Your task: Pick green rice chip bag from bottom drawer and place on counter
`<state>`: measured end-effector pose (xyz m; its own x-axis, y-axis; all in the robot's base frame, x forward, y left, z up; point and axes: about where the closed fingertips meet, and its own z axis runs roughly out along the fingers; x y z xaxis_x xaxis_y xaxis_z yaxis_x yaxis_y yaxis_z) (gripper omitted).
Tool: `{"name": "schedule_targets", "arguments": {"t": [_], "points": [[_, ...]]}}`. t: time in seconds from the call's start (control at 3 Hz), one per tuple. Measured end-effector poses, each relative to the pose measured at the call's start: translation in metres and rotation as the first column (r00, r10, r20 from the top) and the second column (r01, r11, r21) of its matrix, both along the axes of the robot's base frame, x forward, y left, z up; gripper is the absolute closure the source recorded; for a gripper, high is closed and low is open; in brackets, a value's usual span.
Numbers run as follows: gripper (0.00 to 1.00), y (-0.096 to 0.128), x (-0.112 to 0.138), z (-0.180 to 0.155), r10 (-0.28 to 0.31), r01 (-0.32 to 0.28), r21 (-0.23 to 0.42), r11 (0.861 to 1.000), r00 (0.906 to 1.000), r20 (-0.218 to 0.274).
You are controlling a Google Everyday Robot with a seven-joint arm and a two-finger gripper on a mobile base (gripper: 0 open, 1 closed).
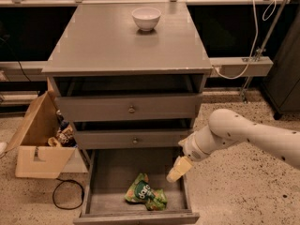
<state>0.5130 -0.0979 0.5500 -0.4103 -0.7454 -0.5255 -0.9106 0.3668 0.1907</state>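
Note:
The green rice chip bag (145, 192) lies crumpled on the floor of the pulled-out bottom drawer (104, 194), toward its front middle. My gripper (177, 171) hangs on the white arm over the drawer's right side, above and to the right of the bag, apart from it. The grey counter (112, 41) tops the cabinet above.
A white bowl (146, 18) stands at the back of the counter. Two shallower drawers with round knobs (131, 109) are slightly open above the bottom drawer. An open cardboard box (38, 139) with items and a black cable loop (65, 196) lie on the floor to the left.

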Motion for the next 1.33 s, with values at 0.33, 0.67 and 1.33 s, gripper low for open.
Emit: {"name": "schedule_targets", "arguments": {"t": [0.33,0.67,1.33], "points": [[0.00,-0.002,0.000,-0.013,-0.011,0.011,0.001,1.000,0.9999,-0.004],[0.00,0.007,0.009,-0.085,0.002,-0.001,-0.018,1.000,0.9992,0.039],[0.00,0.029,0.036,-0.220,-0.036,0.039,-0.034,0.999,0.9953,0.090]]}}
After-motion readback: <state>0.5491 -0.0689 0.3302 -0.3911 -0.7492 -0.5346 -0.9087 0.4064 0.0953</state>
